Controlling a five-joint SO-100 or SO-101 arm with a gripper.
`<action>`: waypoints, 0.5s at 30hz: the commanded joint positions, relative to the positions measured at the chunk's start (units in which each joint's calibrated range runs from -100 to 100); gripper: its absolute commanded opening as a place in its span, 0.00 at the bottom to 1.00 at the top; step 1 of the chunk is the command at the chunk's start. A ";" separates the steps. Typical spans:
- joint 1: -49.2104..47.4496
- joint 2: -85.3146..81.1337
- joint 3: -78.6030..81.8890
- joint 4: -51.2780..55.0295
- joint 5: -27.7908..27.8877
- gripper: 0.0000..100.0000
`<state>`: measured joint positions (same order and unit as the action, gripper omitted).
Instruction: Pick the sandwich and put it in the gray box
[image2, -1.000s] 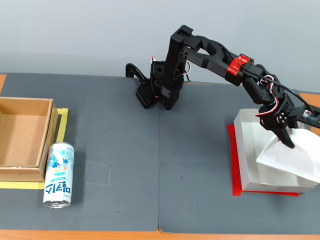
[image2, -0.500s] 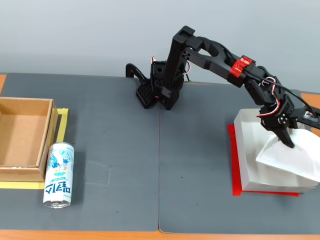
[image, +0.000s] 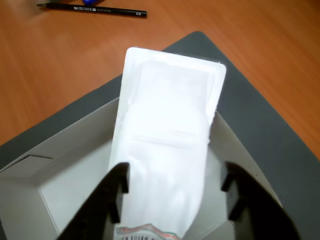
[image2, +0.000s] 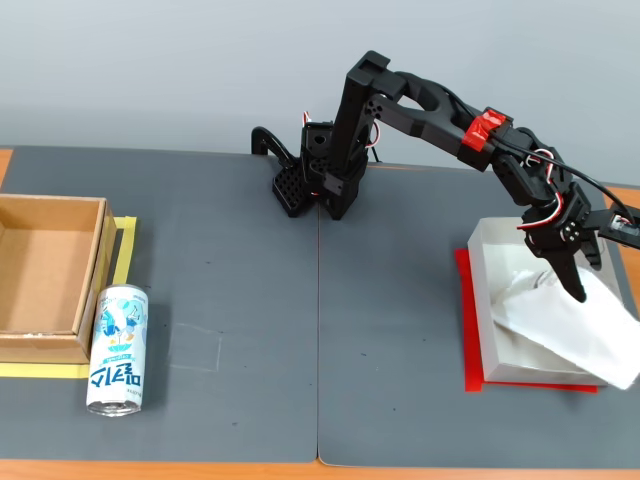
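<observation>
The sandwich (image: 165, 135), a long white plastic package with a printed label at its near end, lies slanted across the gray box (image: 65, 170). Its far end sticks out over the box's rim. In the fixed view the sandwich (image2: 570, 325) rests in the gray box (image2: 490, 250) at the right and overhangs the box's right wall. My gripper (image2: 585, 280) hangs just over the sandwich. In the wrist view my gripper (image: 177, 170) straddles the package with its jaws apart. The left finger (image: 120, 187) is at the package's edge and a gap shows beside the right finger (image: 232, 190).
A blue-and-white drink can (image2: 118, 348) lies at the left beside a brown cardboard box (image2: 45, 275) on yellow tape. A red sheet (image2: 466, 330) lies under the gray box. A black pen (image: 92, 10) lies on the wooden table beyond the dark mat (image: 270, 120).
</observation>
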<state>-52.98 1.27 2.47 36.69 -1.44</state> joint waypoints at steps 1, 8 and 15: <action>0.28 -0.98 -2.06 -0.23 0.11 0.16; 1.47 -1.91 -2.61 -0.23 0.16 0.03; 3.94 -5.56 -1.52 -0.14 0.16 0.02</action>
<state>-50.85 0.93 2.47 36.69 -1.44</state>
